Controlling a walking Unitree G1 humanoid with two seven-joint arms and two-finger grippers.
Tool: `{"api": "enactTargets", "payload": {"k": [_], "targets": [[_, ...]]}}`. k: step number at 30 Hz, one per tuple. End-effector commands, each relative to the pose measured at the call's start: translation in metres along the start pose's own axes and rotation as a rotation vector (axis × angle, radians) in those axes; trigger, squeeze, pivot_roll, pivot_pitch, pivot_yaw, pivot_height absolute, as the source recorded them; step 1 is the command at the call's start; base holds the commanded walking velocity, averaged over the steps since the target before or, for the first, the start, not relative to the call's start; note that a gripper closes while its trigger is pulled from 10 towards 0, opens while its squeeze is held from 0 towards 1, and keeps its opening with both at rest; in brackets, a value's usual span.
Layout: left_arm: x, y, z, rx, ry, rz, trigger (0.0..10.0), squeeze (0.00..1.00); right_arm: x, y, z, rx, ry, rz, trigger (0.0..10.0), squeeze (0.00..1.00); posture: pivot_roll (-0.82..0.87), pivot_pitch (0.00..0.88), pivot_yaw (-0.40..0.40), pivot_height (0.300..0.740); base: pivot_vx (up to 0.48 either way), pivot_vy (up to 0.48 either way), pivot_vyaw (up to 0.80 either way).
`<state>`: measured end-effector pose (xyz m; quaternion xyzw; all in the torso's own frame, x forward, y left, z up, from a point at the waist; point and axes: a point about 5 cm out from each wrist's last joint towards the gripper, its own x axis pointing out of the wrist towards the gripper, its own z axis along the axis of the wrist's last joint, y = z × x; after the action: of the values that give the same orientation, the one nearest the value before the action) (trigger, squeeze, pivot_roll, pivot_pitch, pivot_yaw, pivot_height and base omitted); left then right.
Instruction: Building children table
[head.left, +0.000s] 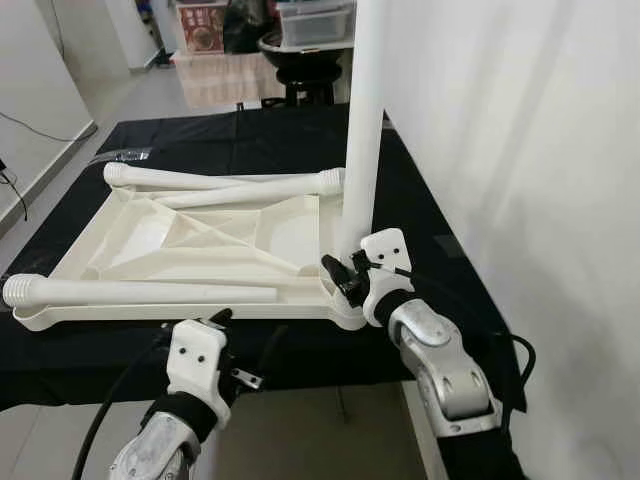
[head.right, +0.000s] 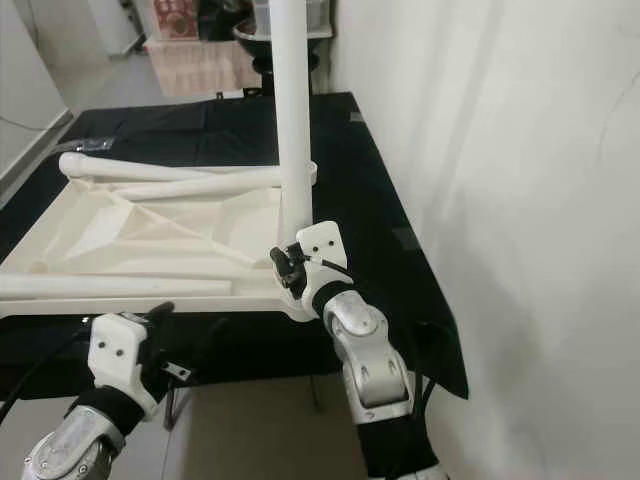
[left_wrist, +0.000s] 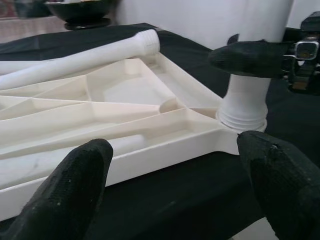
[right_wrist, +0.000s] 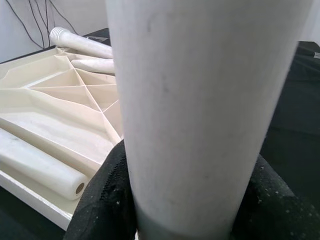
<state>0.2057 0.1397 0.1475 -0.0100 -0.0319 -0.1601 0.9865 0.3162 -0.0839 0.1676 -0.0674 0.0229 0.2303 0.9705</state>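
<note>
Right gripper (head.left: 350, 272) is clamped around the base of the upright table leg (head.left: 362, 130), which stands in the near right corner socket of the upturned white tabletop (head.left: 200, 250) on the black-covered desk (head.left: 440, 200). Left gripper (head.left: 215, 325) hovers at the tabletop's near edge with its fingers (left_wrist: 75, 185) spread apart. Three loose legs (head.left: 150, 292) lie across the ribbed underside. The plastic looks stiff, light and smooth, so the leg is probably best held low, near its threaded end, to turn without slipping.
</note>
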Motion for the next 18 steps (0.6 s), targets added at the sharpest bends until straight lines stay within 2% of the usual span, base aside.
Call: {"api": "enactTargets", "payload": {"k": [1,3,4,5,9,12,13,14,15,16,17,18], "targets": [[0.000,0.000,-0.001,-0.004,0.012,-0.006,10.0,0.00,0.001,0.014,-0.021,0.003,0.096,0.071,0.0,0.00,-0.03,0.110,0.033,0.740,0.000,0.000,0.00],[0.000,0.000,-0.001,-0.004,0.012,-0.004,10.0,0.00,0.001,0.018,-0.021,-0.001,0.101,0.080,0.0,0.00,-0.04,0.110,0.035,0.740,0.000,0.000,0.00],[0.000,0.001,-0.001,-0.006,0.011,0.009,10.0,0.00,0.003,0.022,-0.018,0.019,0.081,0.116,10.0,0.24,-0.03,0.112,0.041,0.740,0.000,0.000,0.00],[0.000,0.001,-0.001,-0.007,0.011,0.016,10.0,0.00,0.004,0.024,-0.016,0.041,0.067,0.151,10.0,1.00,-0.03,0.112,0.041,0.740,0.000,0.000,0.00],[0.001,0.002,-0.001,-0.008,0.011,0.018,10.0,0.00,0.004,0.029,-0.007,0.075,0.045,0.183,10.0,1.00,-0.04,0.111,0.048,0.740,0.000,0.000,0.00],[0.002,0.001,-0.001,-0.012,0.015,0.003,10.0,0.00,0.012,0.029,0.015,0.078,-0.045,0.347,10.0,1.00,-0.04,0.107,0.051,0.740,0.000,0.000,0.00],[0.002,0.001,-0.001,-0.013,0.015,0.002,10.0,0.00,0.013,0.028,0.018,0.067,-0.057,0.386,10.0,0.22,-0.04,0.107,0.051,0.740,0.000,0.000,0.00],[0.002,0.001,-0.001,-0.013,0.015,0.002,10.0,0.00,0.013,0.028,0.018,0.067,-0.057,0.386,10.0,0.22,-0.04,0.107,0.051,0.740,0.000,0.000,0.00],[0.003,0.001,-0.001,-0.014,0.015,0.001,10.0,0.00,0.015,0.024,0.021,0.018,-0.067,0.458,10.0,0.00,-0.03,0.105,0.049,0.740,0.000,0.000,0.00],[0.003,0.001,-0.002,-0.015,0.015,0.000,10.0,0.00,0.016,0.020,0.022,-0.030,-0.065,0.545,10.0,0.00,-0.03,0.103,0.049,0.740,0.000,0.000,0.00],[0.003,0.001,-0.002,-0.015,0.015,0.000,10.0,0.00,0.016,0.020,0.022,-0.030,-0.065,0.545,10.0,0.00,-0.03,0.103,0.049,0.740,0.000,0.000,0.00],[0.003,0.000,-0.002,-0.017,0.014,0.000,10.0,0.00,0.017,0.016,0.023,-0.082,-0.065,0.612,10.0,0.00,-0.03,0.101,0.047,0.740,0.000,0.000,0.00]]}}
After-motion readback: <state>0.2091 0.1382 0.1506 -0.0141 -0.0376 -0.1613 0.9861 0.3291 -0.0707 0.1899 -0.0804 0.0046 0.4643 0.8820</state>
